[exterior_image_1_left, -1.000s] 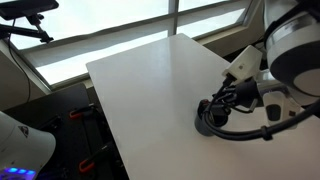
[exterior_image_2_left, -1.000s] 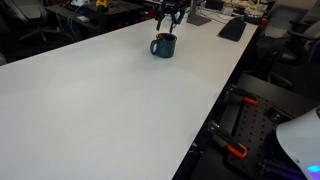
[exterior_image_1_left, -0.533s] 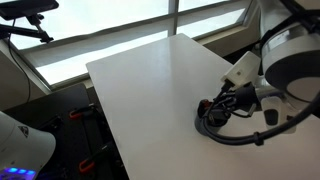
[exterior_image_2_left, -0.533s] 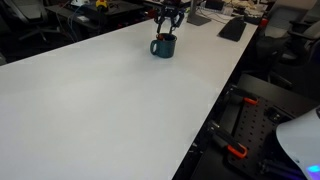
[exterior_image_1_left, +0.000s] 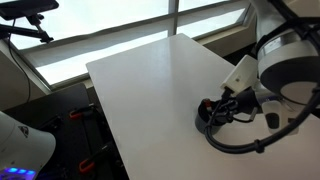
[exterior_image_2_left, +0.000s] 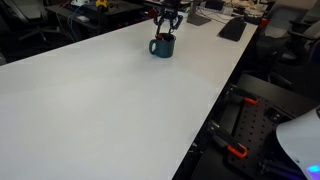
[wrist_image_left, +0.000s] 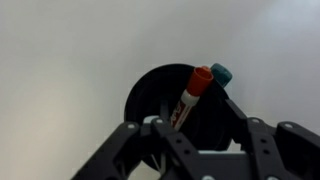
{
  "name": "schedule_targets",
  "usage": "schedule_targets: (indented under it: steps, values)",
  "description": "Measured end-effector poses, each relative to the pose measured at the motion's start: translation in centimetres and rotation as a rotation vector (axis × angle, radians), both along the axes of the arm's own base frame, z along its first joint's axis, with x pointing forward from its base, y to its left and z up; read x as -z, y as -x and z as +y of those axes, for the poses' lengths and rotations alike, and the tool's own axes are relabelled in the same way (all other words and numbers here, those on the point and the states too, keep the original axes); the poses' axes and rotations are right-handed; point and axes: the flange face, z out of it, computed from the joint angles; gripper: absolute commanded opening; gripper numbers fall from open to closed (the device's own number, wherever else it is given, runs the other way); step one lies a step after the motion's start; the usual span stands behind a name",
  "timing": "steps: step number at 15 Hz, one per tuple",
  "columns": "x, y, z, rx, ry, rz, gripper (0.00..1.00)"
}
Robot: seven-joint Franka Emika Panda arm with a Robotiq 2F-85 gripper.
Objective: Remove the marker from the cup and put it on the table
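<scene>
Clearly the marker (wrist_image_left: 196,92) leans in the cup (wrist_image_left: 148,92) at centre frame on the table (wrist_image_left: 60,60). The tool (wrist_image_left: 200,126) straddles it, jaws apart. It is probably light, stiff and slick, so pinch the barrel below the cap.

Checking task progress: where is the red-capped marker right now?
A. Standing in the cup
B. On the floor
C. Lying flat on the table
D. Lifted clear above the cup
A: the wrist view shows the marker standing tilted inside the cup, red cap up near the rim.
</scene>
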Motion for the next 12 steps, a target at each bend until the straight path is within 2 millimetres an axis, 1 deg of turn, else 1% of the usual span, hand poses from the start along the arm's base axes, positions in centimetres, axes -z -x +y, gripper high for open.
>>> schedule_targets:
  steps: [3,5,7,8,10,11,12]
  values:
    - [0.1,-0.2,0.2,-0.019,0.003,-0.019,0.60]
    - [0.1,-0.3,0.4,-0.022,0.002,-0.021,0.62]
    - [0.1,-0.3,0.6,-0.024,0.000,-0.021,0.60]
    - [0.1,-0.3,0.8,-0.026,-0.001,-0.019,0.56]
    - [0.2,-0.3,1.3,-0.021,-0.017,-0.022,0.68]
    - [0.4,-0.3,1.7,-0.012,-0.033,-0.023,0.57]
    - [0.6,-0.2,2.2,-0.003,-0.050,-0.025,0.47]
